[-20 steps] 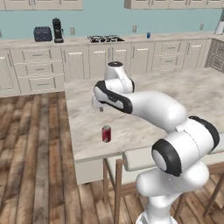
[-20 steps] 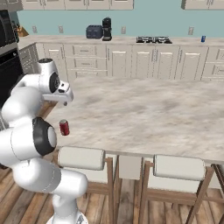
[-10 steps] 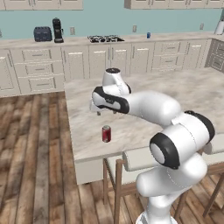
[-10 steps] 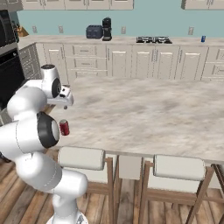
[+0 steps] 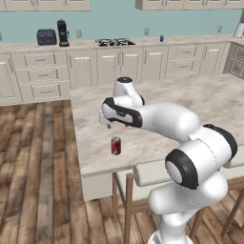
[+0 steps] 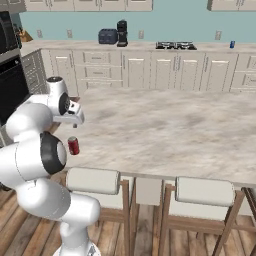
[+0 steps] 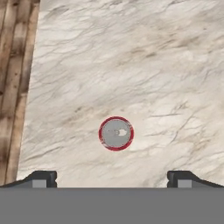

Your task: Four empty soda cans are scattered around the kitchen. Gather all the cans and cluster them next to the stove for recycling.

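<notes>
A red soda can (image 5: 116,146) with a silver top stands upright on the marble island counter (image 5: 190,102), near its front left corner. It also shows from the right as the red can (image 6: 73,146). My gripper (image 5: 106,122) hangs above and slightly behind it, open and holding nothing. From the hand, the can's top (image 7: 116,133) sits just ahead of the gripper (image 7: 111,179), whose fingertips (image 7: 41,178) are spread wide. A blue soda can (image 5: 162,38) stands on the back counter, right of the stove (image 5: 113,42). From the right base view, stove (image 6: 175,45) and blue can (image 6: 232,44) line the back wall.
A coffee maker (image 5: 62,32) and toaster (image 5: 46,36) sit left of the stove on the back counter. A black wall oven (image 6: 10,65) stands at far left. Two padded stools (image 6: 92,181) are tucked under the island's front edge. Wood floor (image 5: 38,157) lies left of the island.
The hand has drifted slightly down and toward the red can. The can has not moved and the jaws stay open.
</notes>
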Motion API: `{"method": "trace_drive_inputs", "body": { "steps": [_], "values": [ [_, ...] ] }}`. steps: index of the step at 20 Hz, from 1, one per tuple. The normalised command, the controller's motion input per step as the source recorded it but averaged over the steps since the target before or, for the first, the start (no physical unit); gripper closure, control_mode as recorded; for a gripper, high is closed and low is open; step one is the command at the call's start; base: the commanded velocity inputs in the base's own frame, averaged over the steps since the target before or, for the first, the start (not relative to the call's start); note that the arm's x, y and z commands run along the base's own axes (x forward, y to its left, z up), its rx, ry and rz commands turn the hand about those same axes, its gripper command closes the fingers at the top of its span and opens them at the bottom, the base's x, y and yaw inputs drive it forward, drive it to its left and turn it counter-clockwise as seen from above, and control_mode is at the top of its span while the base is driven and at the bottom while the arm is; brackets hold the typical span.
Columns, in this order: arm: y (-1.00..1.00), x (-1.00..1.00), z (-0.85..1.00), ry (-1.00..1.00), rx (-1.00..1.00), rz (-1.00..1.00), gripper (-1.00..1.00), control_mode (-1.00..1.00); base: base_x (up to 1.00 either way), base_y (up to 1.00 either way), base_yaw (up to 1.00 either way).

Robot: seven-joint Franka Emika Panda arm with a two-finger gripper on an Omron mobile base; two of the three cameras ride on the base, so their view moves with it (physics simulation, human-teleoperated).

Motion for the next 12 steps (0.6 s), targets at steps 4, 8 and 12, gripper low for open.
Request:
{"method": "trace_drive_inputs", "body": {
  "steps": [4, 8, 12],
  "values": [
    [-0.09, 0.1, -0.22, 0.0, -0.01, 0.0, -1.0, -1.0, 0.0, 0.0, 0.0],
    [0.0, 0.02, -0.24, 0.0, 0.0, 0.0, -1.0, -1.0, 0.0, 0.0, 0.0],
    [0.0, 0.0, -0.3, 0.0, 0.0, 0.0, -1.0, -1.0, 0.0, 0.0, 0.0]
  ]
}}
